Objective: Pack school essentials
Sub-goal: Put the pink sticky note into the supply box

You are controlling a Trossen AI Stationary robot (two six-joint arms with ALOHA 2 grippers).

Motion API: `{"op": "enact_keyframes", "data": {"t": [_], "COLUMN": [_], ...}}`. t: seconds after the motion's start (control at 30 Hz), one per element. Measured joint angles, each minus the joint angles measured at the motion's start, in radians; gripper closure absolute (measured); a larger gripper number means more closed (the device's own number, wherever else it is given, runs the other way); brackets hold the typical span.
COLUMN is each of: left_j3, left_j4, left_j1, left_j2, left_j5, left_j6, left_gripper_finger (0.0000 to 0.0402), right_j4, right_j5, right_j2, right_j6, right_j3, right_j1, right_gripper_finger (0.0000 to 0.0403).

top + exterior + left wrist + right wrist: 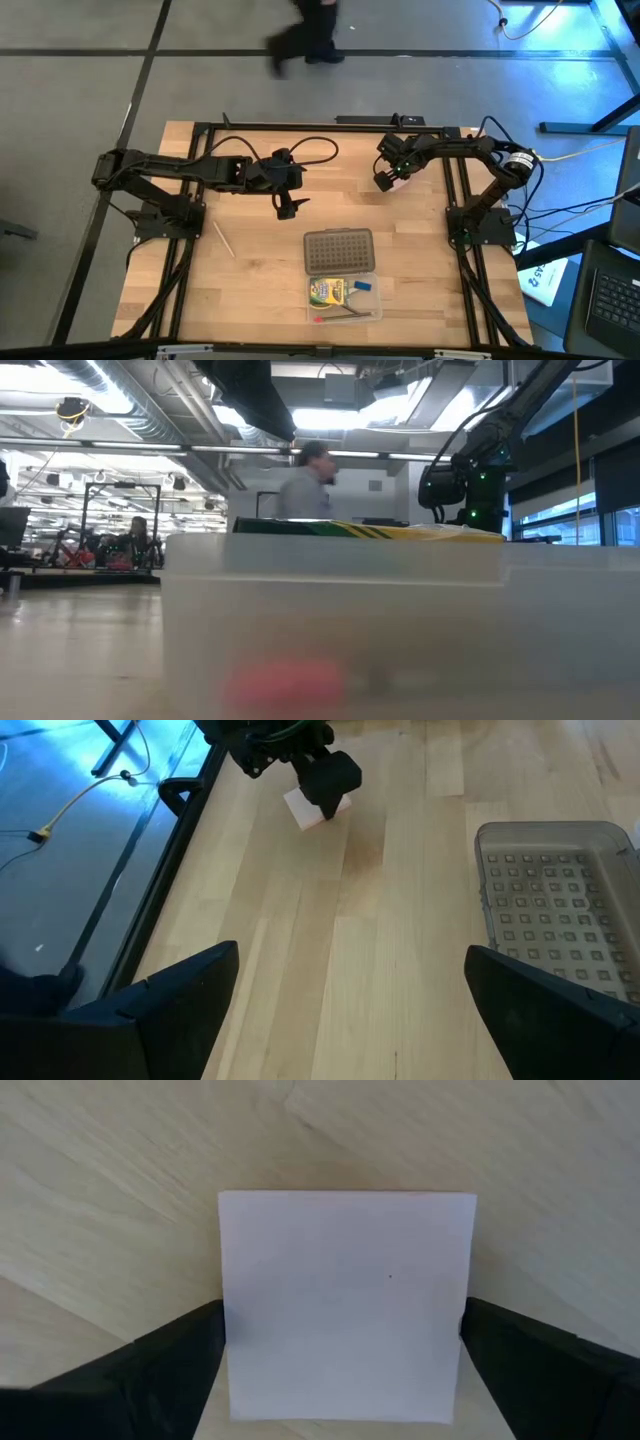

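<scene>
Right gripper [340, 1350] at the far right of the light wooden table [250, 270], fingers [150, 1370] open on either side of a pale pink square paper pad [345, 1305]. Left gripper [350, 1000] mid-table, fingers spread and empty, near the clear plastic case [343, 283] with grey dotted lid [340, 251].

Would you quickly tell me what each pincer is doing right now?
Left pincer: open, empty, above the bare table.
Right pincer: open around the pink square pad, near the table's far side.
</scene>
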Motion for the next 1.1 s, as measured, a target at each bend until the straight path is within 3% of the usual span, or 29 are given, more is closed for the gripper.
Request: {"op": "enact_keyframes", "data": {"t": [0.23, 0.57, 1.1], "left_j3": [0.0, 0.0, 0.0], "left_j4": [0.0, 0.0, 0.0], "left_j1": [0.0, 0.0, 0.0], "left_j2": [0.0, 0.0, 0.0], "left_j5": [0.0, 0.0, 0.0], "left_j6": [0.0, 0.0, 0.0], "left_gripper_finger": [0.0019, 0.0019, 0.0019], "right_j4": [-0.002, -0.005, -0.063], "right_j5": [0.001, 0.0, 0.014], "right_j2": [0.0, 0.0, 0.0], "right_j6": [0.022, 0.023, 0.041], "right_j3": [0.0, 0.001, 0.058], "right_j1": [0.012, 0.016, 0.11], "right_gripper_finger": [0.001, 0.0054, 0.0058]}}
